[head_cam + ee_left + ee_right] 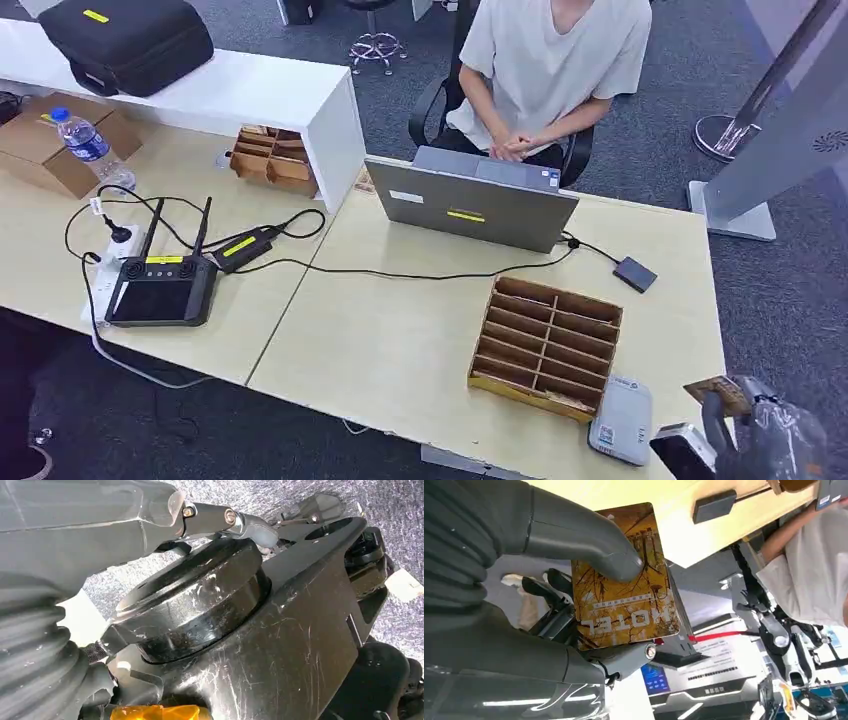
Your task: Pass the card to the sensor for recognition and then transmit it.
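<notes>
Right hand: the right hand (524, 580) sits at about 5 o'clock in the head view, at the table's near right corner; its thumb presses on the face of the card (624, 575) and darker fingers back it from behind — a pinch.
Card: yellow-brown, printed HOTEL, held off the table in the right hand; in the head view it shows as a small tan edge (718, 393) above the hand.
Left hand: the left hand (60, 645) shows as a grey ribbed cover in its wrist view; whether its fingers are spread or curled, I cannot tell.
Sensor: a pale grey card reader (621, 420) lies flat at about 5 o'clock, just beside the near right corner of the wooden rack (546, 345) and near the right hand.
Table: light wood-tone tabletop (390, 340), two slabs butted together; a black cable crosses it to a small dark box (635, 273) at 3 o'clock.
Middle ground: a grey laptop (470, 205) at 12 o'clock, lid toward the robot; a black handheld controller (160, 288) at 9 o'clock.
Far side: a person in a pale shirt (550, 60) sits on an office chair behind the laptop — hands together.
Room: grey carpet floor (660, 110); a white shelf (230, 90) at 11 o'clock carries a black case (125, 40), with a water bottle (88, 145) below it.
</notes>
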Robot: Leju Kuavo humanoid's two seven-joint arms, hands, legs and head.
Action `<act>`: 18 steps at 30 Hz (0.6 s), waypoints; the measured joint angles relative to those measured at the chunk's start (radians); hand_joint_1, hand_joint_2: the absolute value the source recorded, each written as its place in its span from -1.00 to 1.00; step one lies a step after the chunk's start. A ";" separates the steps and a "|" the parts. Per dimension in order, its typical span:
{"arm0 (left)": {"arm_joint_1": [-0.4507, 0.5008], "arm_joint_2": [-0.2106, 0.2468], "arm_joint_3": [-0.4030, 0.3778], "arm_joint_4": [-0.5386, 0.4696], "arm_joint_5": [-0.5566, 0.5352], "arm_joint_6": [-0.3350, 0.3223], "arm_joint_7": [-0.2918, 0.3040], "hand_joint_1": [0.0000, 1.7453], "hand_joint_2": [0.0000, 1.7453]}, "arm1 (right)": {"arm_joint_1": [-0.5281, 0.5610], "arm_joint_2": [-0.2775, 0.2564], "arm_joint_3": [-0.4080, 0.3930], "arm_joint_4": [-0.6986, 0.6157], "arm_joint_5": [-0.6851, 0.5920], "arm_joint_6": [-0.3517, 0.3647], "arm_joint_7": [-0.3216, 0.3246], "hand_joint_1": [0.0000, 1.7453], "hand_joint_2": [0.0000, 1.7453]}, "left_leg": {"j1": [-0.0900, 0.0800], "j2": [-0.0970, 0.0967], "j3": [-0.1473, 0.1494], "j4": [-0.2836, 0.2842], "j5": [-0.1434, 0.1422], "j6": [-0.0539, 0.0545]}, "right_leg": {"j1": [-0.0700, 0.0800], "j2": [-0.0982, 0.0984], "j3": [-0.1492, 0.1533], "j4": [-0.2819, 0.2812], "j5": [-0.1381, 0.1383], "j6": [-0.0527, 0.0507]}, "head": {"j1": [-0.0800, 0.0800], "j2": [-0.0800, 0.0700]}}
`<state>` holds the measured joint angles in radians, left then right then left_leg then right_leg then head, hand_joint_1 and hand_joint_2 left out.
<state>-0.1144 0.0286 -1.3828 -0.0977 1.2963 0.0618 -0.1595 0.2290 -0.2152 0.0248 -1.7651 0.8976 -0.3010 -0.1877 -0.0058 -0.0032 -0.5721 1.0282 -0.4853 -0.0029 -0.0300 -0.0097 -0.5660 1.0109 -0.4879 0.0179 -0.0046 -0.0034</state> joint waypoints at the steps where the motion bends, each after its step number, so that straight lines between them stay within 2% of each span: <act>1: 0.000 0.000 0.000 0.000 0.001 0.000 0.000 -1.00 1.00 | 0.000 0.002 0.000 0.003 0.000 0.000 0.000 1.00 1.00 | 0.000 0.000 0.000 0.000 0.000 0.000 | 0.000 0.000 0.000 0.000 0.000 0.000 | 0.000 0.000; 18: 0.002 0.000 -0.001 0.000 0.018 0.000 -0.001 -1.00 1.00 | 0.012 0.045 0.042 0.124 -0.030 0.004 0.018 1.00 1.00 | 0.000 0.000 0.000 0.000 0.000 0.000 | 0.000 0.000 0.000 0.000 0.000 0.000 | 0.000 0.000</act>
<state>-0.1125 0.0282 -1.3836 -0.0977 1.3142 0.0618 -0.1602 0.2412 -0.1697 0.0664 -1.6415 0.8675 -0.2968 -0.1698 -0.0057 -0.0031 -0.5721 1.0281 -0.4853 -0.0029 -0.0299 -0.0096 -0.5660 1.0109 -0.4880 0.0178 -0.0046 -0.0034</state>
